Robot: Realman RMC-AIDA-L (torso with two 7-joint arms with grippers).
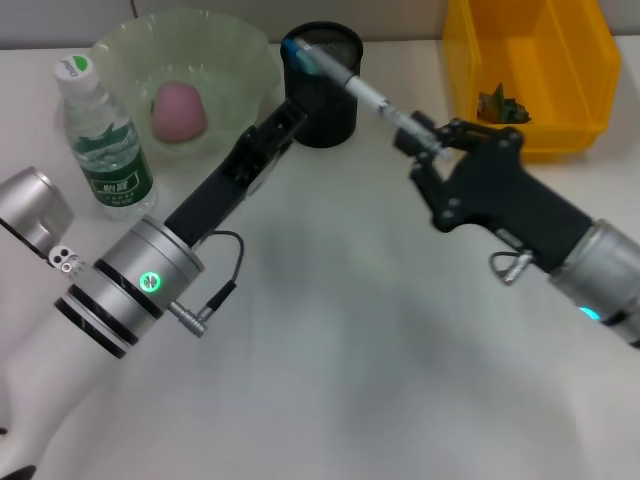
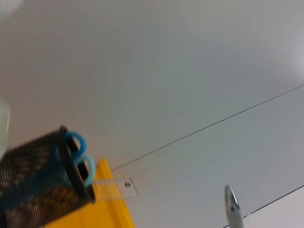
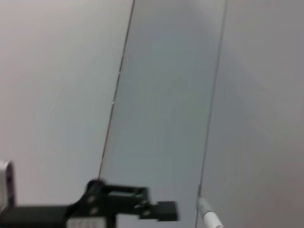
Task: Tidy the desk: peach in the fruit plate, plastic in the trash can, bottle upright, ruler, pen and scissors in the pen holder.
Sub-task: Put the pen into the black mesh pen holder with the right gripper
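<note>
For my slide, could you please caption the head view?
Right gripper holds the pen tilted over the pen holder; left gripper beside it; peach in fruit plate.

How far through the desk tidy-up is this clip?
Nearly done. The pink peach lies in the pale green bowl, the dark green wrapper wad in the yellow bin, the clear bottle stands upright, and the blue-handled scissors and clear ruler sit in the black mesh cup. The right gripper is holding the silver pen; only putting it in the cup remains.
</note>
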